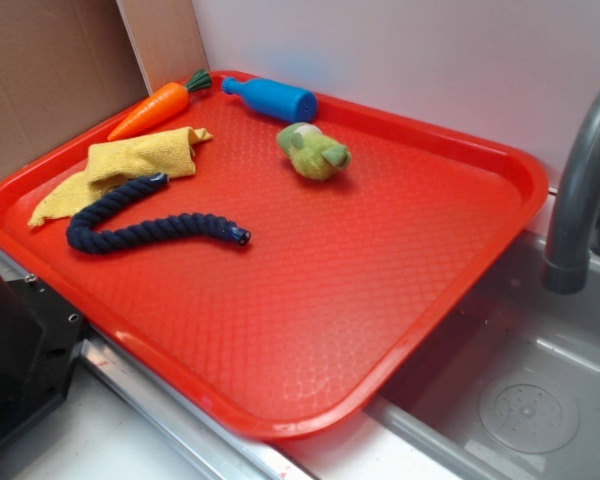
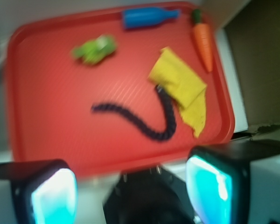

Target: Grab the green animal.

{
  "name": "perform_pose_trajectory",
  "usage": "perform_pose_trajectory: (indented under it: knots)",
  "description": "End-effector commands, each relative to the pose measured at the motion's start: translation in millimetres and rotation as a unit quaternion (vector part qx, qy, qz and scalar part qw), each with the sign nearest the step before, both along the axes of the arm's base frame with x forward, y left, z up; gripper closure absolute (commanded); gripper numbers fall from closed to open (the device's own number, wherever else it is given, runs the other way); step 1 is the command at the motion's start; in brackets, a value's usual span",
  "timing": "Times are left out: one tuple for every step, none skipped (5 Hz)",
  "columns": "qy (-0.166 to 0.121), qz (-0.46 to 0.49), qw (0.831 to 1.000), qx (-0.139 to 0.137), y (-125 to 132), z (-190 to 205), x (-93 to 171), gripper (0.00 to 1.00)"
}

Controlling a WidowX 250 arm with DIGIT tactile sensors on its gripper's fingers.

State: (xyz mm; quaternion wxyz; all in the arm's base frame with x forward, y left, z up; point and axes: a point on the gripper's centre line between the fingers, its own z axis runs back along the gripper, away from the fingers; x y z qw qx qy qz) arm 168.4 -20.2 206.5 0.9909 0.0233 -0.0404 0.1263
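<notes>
**Green animal untouched, grasp not yet begun**

Nothing of the task looks done. The green animal (image 1: 314,151) lies free on the red tray (image 1: 380,300), toward the tray's far side, just in front of the blue bottle-shaped toy (image 1: 271,98) but not touching it, with bare tray on its other sides. In the wrist view the gripper (image 2: 130,191) hangs over the tray's near edge, well apart from the animal (image 2: 94,49); its jaws stand wide apart with nothing between them. What is left, as I judge it: travel across the tray to the toy, come down over it and close

The animal is a small rounded lump of fuzzy yellow-green plush with a paler cream patch and stubby bumps; it should squash readily under the jaws. The tray is hard red plastic with a fine diamond-patterned surface, a raised rim and rounded corners. The bottle toy looks smooth and glossy, as does the orange toy carrot (image 1: 152,110) with its dark green top, lying at the far left corner. A crumpled yellow cloth (image 1: 120,170) sits near the carrot, and a thick, dark blue braided rope (image 1: 150,228) curves across the tray, one end at the cloth. Beside the tray stands a grey curved faucet (image 1: 580,190) over a dull metal sink (image 1: 520,390)
</notes>
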Motion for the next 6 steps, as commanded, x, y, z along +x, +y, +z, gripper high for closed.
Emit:
perform_pose_trajectory:
  knots:
    - [-0.079, 0.117, 0.989, -0.039, -16.1, -11.2, 17.8, 0.00]
    - [-0.079, 0.117, 0.989, -0.039, -16.1, -11.2, 17.8, 0.00]
    - [-0.079, 0.117, 0.989, -0.039, -16.1, -11.2, 17.8, 0.00]
    - [-0.079, 0.117, 0.989, -0.039, -16.1, -11.2, 17.8, 0.00]
    - [-0.099, 0.143, 0.984, -0.040, -12.4, -34.8, 59.0, 0.00]
    - [-0.134, 0.189, 0.972, -0.038, -3.8, -67.9, 98.0, 0.00]
